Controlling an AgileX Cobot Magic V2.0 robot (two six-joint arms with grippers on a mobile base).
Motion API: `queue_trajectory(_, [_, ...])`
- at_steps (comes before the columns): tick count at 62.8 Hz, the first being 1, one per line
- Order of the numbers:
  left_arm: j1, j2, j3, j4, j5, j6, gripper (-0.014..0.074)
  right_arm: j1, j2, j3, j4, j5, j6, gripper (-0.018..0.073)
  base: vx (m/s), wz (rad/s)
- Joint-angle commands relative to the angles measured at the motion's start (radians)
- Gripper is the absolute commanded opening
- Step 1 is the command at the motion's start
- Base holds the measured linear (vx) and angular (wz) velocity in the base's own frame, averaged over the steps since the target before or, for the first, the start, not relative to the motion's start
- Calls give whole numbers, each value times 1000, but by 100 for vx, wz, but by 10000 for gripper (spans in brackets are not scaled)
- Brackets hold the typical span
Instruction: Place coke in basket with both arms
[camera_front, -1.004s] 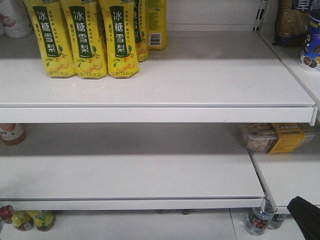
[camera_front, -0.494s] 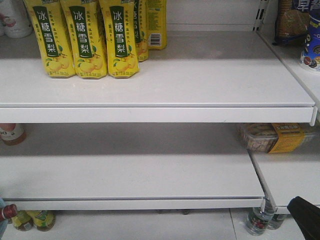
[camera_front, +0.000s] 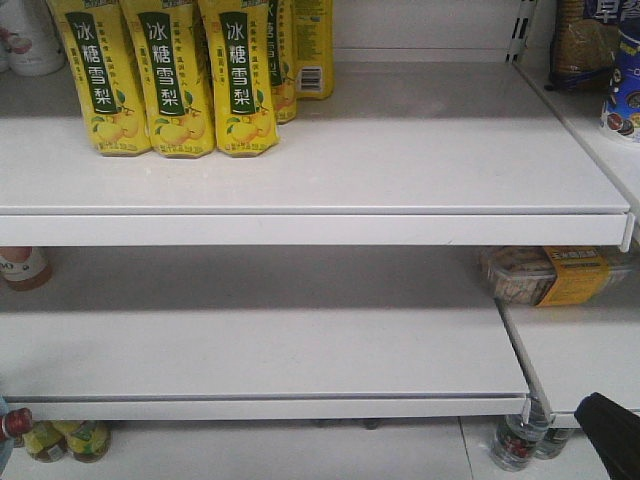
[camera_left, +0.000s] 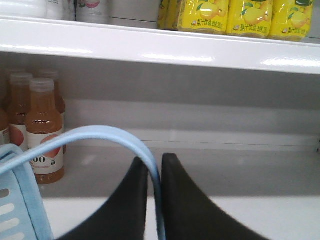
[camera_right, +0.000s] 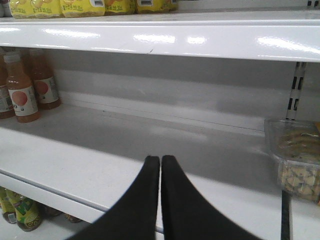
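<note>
My left gripper (camera_left: 154, 159) is shut on the pale blue band handle (camera_left: 100, 132) of the basket, which runs up between the two black fingers. The basket's slotted wall (camera_left: 20, 200) shows at the lower left of the left wrist view. A sliver of pale blue and a small red cap (camera_front: 12, 422) peek in at the front view's bottom left edge; I cannot tell whether that cap is the coke. My right gripper (camera_right: 160, 158) is shut on nothing, in front of the middle shelf. A black part of the right arm (camera_front: 612, 432) shows at the bottom right.
Yellow pear-drink bottles (camera_front: 165, 80) stand on the top shelf. Orange juice bottles (camera_left: 44, 135) stand at the middle shelf's left. A clear snack box (camera_right: 295, 155) lies at its right. More bottles (camera_front: 518, 440) stand on the lowest shelf. The white shelf lip (camera_front: 300, 228) juts forward.
At the front view's bottom left edge, a pale blue sliver and a brighter red cap have come into sight. The black arm part at the bottom right has not moved.
</note>
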Motion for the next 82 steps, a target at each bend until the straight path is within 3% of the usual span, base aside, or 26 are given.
queue_trajectory(1, [2, -22, -34, 42, -161, 42, -6, -3, 7, -27, 0, -70, -2, -5, 0, 0])
queue_trajectory(15, [2, -22, -34, 42, -161, 42, -6, -6, 7, -27, -39, -74, -34, -5, 0, 0])
queue_trajectory(19, [2, -22, -34, 42, -161, 42, -6, -42, 7, -27, -65, -70, -43, -5, 0, 0])
queue_trajectory(26, [2, -22, -35, 42, -160, 42, -6, -178, 7, -27, -70, -60, 16, -5, 0, 0])
queue_trajectory(35, [2, -22, -35, 42, -160, 42, -6, -265, -13, -23, -155, -42, 68, -5, 0, 0])
queue_trajectory(46, [2, -22, -35, 42, -160, 42, -6, -283, -59, 91, -212, -97, 259, -5, 0, 0])
queue_trajectory(56, [2, -22, -35, 42, -160, 42, -6, -344, -121, 89, -305, -60, 301, -5, 0, 0])
queue_trajectory(70, [2, -22, -35, 42, -160, 42, -6, -530, -215, 89, -322, -76, 370, -5, 0, 0])
queue_trajectory(82, [2, -22, -35, 42, -160, 42, -6, -550, -216, 89, -347, -120, 433, -5, 0, 0])
